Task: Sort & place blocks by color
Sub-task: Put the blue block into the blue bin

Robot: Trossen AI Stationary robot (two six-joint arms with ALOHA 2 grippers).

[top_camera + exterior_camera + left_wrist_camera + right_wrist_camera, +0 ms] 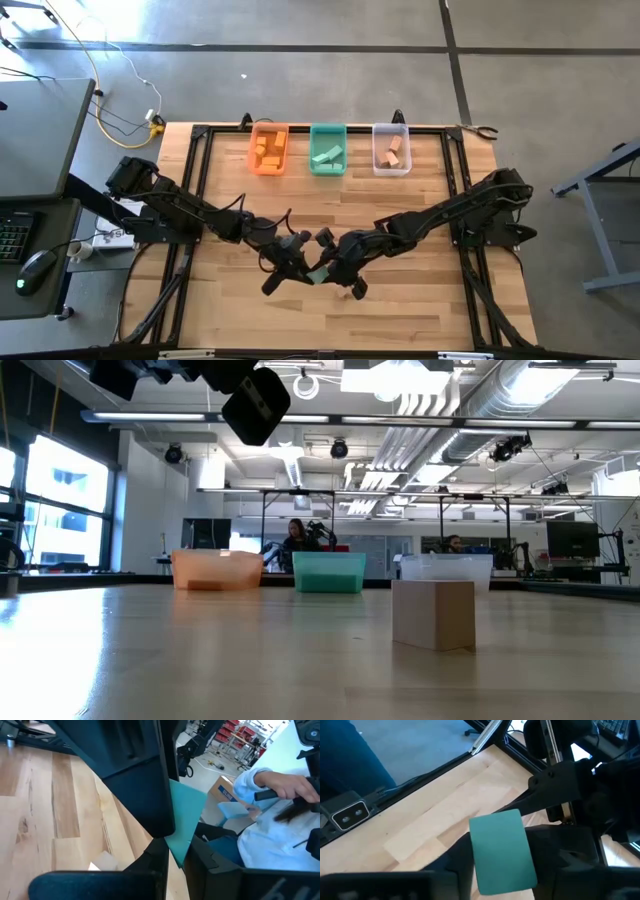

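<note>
A teal-green block (pixel 318 273) is in the air over the table's near middle, between my two grippers. My left gripper (pixel 296 266) comes at it from the table's left and my right gripper (pixel 334 266) from the right; the left is shut on it and the right is closing on it. It shows as a flat teal face in the right wrist view (pixel 502 850) and at a slant in the left wrist view (pixel 186 822). A pale wood block (pixel 432 613) rests by its base on the table just near of the grippers (pixel 356 290). My left gripper pinches the teal block's near corner (pixel 176 856) between its two fingers, coming level from the table's left. The block is lifted clear of the table. My right gripper's finger covers much of the block's one side. My right gripper is closing its two fingers on the teal block's two long sides (pixel 479 865), coming from the table's right. The block's broad face is up toward the wrist camera and its far end (pixel 496 818) sticks out ahead of the fingers. The block is clear of the table.
Three bins stand in a row at the table's far edge: orange (pixel 268 150), green (pixel 328 150) and clear (pixel 391 150), each with blocks inside. Pliers (pixel 482 130) lie at the far right corner. A person in a white sleeve (pixel 270 820) is close beyond the near edge.
</note>
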